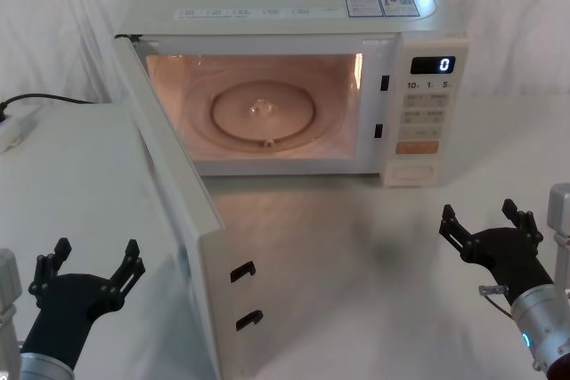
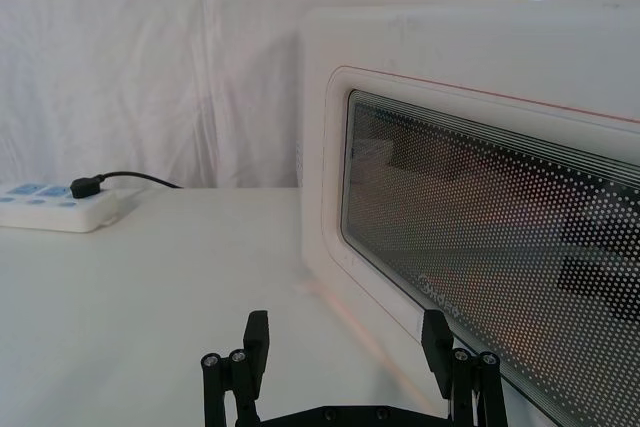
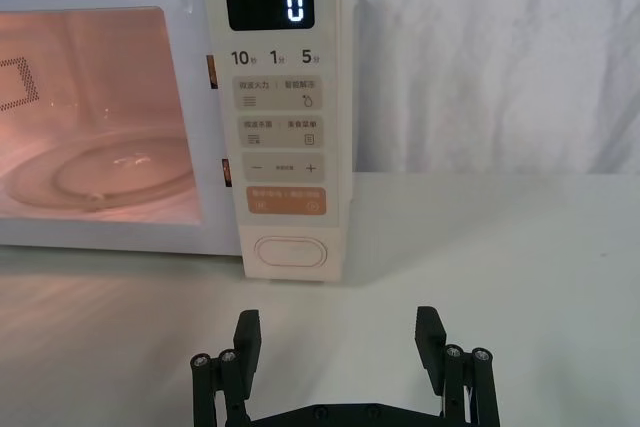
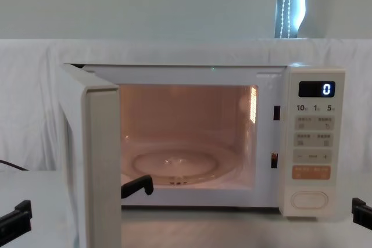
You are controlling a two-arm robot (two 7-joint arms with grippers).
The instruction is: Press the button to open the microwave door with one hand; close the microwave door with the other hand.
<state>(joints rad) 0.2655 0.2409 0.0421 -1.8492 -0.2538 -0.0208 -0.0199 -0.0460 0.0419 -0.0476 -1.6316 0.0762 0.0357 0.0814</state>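
- Head view: microwave door [image 1: 178, 211] swung wide open, running from upper left of the oven down to bottom centre, two black latch hooks [image 1: 245, 295] on its free edge. Cavity lit, glass turntable [image 1: 263, 113] inside. Control panel at upper right, display [image 1: 432, 65] reads 0; the button [image 1: 414, 169] sits at panel bottom, below the orange key [image 1: 417, 147]. Left gripper [image 1: 89, 271] lower left, fingers spread, holding nothing, just left of the door. Right gripper [image 1: 488, 220] lower right, fingers apart, empty, below and right of the button, not touching.
- Left wrist view: door's outer face w/ dotted glass window fills right half; left gripper's fingers at bottom centre, spread, near door but apart. Power strip [image 2: 55, 207] w/ black plug at mid left.
- Right wrist view: button at centre, right gripper's fingers spread below it, clear of panel.
- Chest view: door edge-on at left, cavity centre, button lower right; gripper tips at both bottom corners.
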